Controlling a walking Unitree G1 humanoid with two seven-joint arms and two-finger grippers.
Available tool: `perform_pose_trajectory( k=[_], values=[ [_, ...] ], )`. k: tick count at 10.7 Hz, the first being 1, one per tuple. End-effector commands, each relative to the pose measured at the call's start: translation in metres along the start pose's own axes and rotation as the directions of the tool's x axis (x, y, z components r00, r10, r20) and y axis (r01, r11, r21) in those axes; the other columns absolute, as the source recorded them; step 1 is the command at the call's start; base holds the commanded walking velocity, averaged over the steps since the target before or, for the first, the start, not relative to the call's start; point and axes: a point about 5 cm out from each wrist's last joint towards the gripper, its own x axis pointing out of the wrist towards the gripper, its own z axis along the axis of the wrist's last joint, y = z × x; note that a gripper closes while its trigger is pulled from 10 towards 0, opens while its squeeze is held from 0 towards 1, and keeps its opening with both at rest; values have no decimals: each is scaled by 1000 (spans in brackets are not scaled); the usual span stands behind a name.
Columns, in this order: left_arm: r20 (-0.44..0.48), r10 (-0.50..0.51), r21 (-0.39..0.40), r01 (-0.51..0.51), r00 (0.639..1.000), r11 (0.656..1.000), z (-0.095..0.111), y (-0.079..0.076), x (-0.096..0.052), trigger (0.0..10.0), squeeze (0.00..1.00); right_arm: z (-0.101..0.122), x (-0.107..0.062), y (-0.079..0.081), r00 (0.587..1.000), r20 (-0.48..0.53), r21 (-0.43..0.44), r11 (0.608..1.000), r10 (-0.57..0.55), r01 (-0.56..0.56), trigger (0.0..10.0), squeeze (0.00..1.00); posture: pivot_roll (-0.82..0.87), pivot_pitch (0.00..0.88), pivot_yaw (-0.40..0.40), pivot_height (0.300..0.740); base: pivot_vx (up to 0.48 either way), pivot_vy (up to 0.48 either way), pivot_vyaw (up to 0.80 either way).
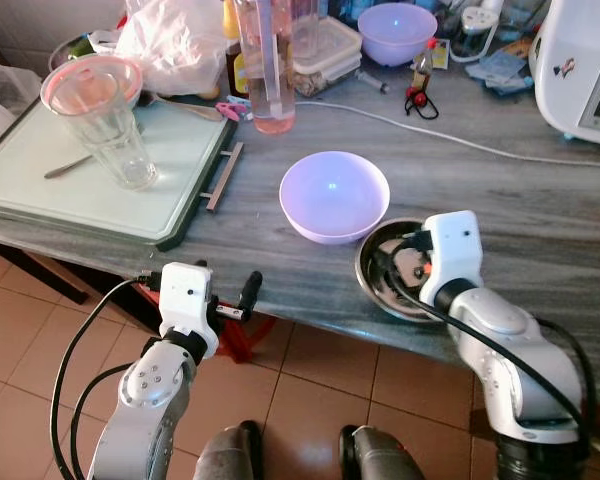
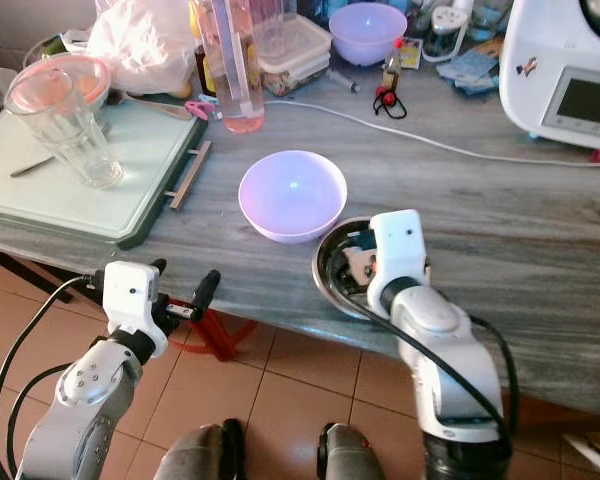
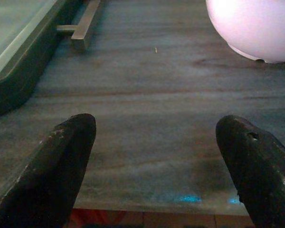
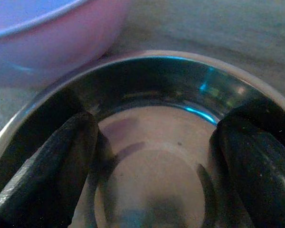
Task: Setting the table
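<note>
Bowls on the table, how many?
3. A lilac bowl mid-table, a steel bowl beside it at the near edge under the right hand, another lilac bowl at the back. Clutter there may hide more.

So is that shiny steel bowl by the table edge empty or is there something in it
Empty. The right wrist view looks into the round steel bowl and shows a bare reflective bottom, with only the right tool, fingers spread open, reaching inside its rim.

On the table (image 1: 540,200): tray (image 1: 40,190) far left bearing a glass (image 1: 110,120); plastic bowl (image 1: 334,196) centre, steel bowl (image 1: 380,285) touching its right-front, at the edge.
</note>
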Motion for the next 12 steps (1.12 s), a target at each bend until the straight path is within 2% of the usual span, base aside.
perform_pose_trajectory(
  k=[1,3,5,6,9,10,12],
  values=[
    [-5,-7,-2,7,1000,1000,0,-1,0,10000,0,-1,-4,-1,1000,11,-12,1000,5,-5,10000,0,-39,174,77,740,0,0,0],
    [8,-37,4,37,999,999,2,-7,10,10000,0,6,-14,-1,996,87,-54,999,6,-1,10000,0,-64,149,79,740,0,0,0],
    [34,-17,10,16,999,1000,6,1,19,10000,0,21,-15,3,963,268,-105,994,4,25,10000,0,-64,105,73,740,0,0,0],
    [41,-7,12,6,999,1000,7,2,19,10000,0,23,-15,3,952,305,-108,993,-12,47,10000,0,-60,98,66,740,0,0,0],
    [56,46,-3,-46,997,999,6,5,14,10000,0,5,-19,-7,920,372,-70,984,-126,163,10000,0,-25,74,57,740,0,0,0],
    [83,56,53,-61,995,997,9,7,12,10000,0,-8,-18,-14,916,368,-78,976,-160,202,10000,0,-4,60,58,740,-281,0,0],
    [103,78,59,-84,992,995,15,11,12,10000,0,-11,-13,-17,913,367,-62,975,-176,213,10000,0,10,57,52,740,-277,0,0]
  ],
)
